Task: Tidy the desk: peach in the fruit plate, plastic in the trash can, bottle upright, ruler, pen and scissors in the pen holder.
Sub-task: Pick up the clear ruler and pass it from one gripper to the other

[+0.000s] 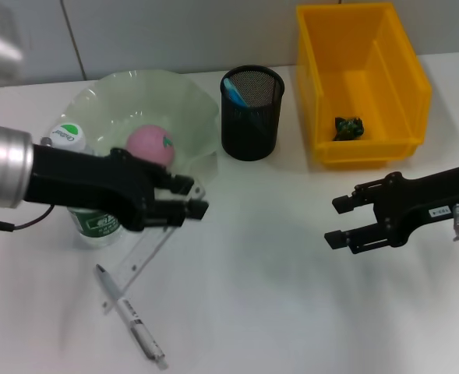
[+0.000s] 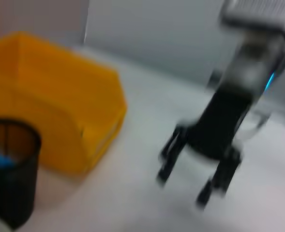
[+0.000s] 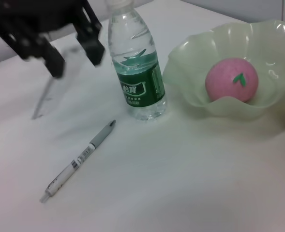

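The pink peach [image 1: 151, 146] lies in the pale green fruit plate [image 1: 188, 97]. A clear bottle [image 3: 136, 72] with a green label stands upright beside the plate. My left gripper [image 1: 186, 198] hovers just right of the bottle, holding the transparent ruler [image 1: 147, 253]. The pen [image 1: 132, 315] lies on the table nearer the front. In the black mesh pen holder [image 1: 251, 117] stands a blue item [image 1: 234, 91]; the scissors cannot be made out. A dark crumpled plastic [image 1: 347, 127] rests in the yellow trash can [image 1: 400, 74]. My right gripper [image 1: 340, 221] is open, low over the table's right.
White table with bare space between the two grippers and in front of the pen holder. A wall runs behind the plate, holder and can. In the right wrist view, the left gripper [image 3: 74, 55] holds the ruler [image 3: 44, 101], with the pen [image 3: 79, 162] close by.
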`<state>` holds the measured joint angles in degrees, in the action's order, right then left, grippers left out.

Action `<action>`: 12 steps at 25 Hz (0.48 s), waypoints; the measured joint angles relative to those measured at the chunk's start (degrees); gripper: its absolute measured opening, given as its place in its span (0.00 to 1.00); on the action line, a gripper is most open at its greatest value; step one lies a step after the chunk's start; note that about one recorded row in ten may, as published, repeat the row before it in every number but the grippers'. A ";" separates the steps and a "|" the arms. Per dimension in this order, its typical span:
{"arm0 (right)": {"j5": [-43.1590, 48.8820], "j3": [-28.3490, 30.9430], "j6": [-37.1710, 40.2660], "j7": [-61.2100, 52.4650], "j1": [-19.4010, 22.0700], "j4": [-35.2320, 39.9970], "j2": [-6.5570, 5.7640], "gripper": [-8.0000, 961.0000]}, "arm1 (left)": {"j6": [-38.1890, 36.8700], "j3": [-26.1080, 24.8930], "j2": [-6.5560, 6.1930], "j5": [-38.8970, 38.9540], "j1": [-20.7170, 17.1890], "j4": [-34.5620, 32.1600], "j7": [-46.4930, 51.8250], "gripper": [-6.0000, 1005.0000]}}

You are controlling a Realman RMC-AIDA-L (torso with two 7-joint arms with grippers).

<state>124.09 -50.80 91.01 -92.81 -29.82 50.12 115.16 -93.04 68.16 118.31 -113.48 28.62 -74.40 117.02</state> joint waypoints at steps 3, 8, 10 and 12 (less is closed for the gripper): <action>0.00 0.00 -0.45 0.00 0.00 -0.06 0.22 0.72 | -1.79 -4.08 -0.01 5.45 0.21 5.26 -2.77 0.40; -0.06 0.11 -0.99 -0.14 -0.06 -0.26 0.71 0.72 | -3.30 -8.07 -0.03 13.10 0.65 14.41 -7.63 0.40; -0.14 0.40 -1.01 -0.51 -0.06 -0.25 0.96 0.72 | -3.38 -8.89 -0.04 15.01 0.69 16.49 -8.94 0.40; -0.15 0.57 -1.02 -0.70 -0.06 -0.19 1.04 0.72 | -3.42 -9.93 -0.05 17.80 0.71 18.93 -10.66 0.40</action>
<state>123.94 -50.22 90.00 -93.51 -29.88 49.93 116.20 -96.46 58.23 118.25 -95.67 29.33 -55.47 106.36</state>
